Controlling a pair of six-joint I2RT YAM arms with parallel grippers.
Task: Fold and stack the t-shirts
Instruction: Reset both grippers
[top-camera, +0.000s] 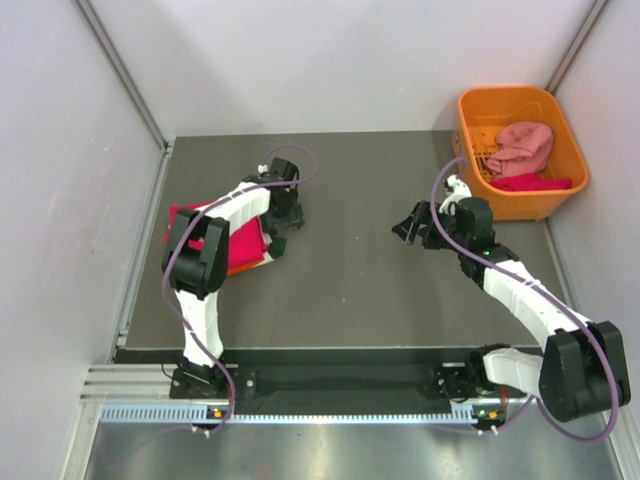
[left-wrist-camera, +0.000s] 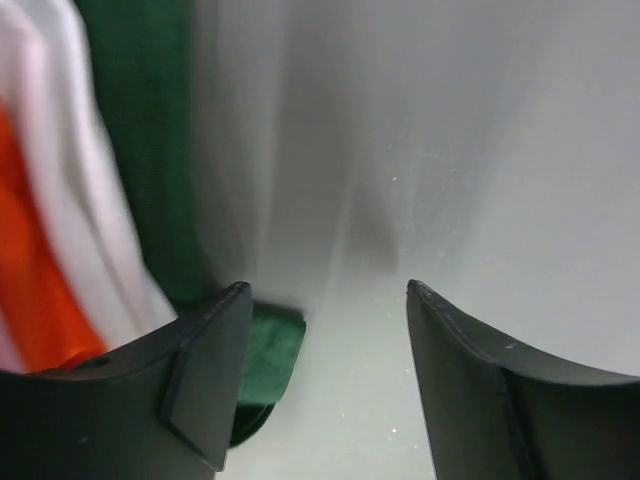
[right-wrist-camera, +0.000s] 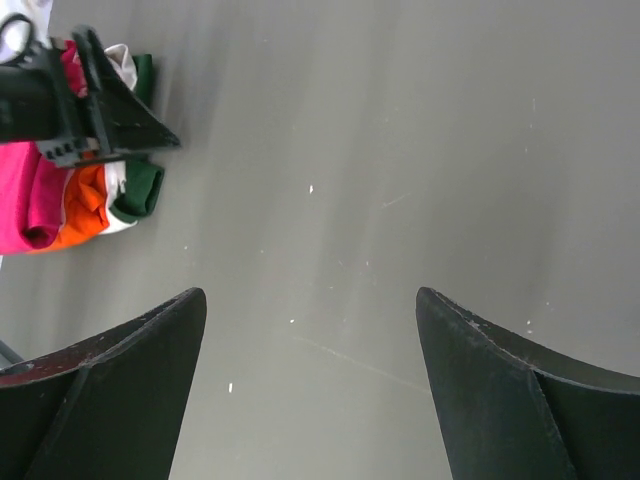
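Note:
Folded t-shirts sit in a stack (top-camera: 240, 240) at the table's left, a crimson-pink one on top and an orange one under it. In the left wrist view their edges show as orange (left-wrist-camera: 30, 280), white (left-wrist-camera: 75, 190) and dark green (left-wrist-camera: 150, 140) layers. My left gripper (top-camera: 283, 226) (left-wrist-camera: 328, 288) is open at the stack's right edge, beside a dark green corner (left-wrist-camera: 268, 350), with nothing between its fingers. My right gripper (top-camera: 408, 228) (right-wrist-camera: 310, 295) hangs open over bare table at mid-right. In the right wrist view the stack (right-wrist-camera: 85, 205) lies far off.
An orange plastic basket (top-camera: 570, 140) stands at the back right with a dusty pink shirt (top-camera: 525, 145) and a crimson one (top-camera: 530, 182) inside. Grey walls enclose the table on three sides. Dark tabletop (top-camera: 350, 260) lies between the two grippers.

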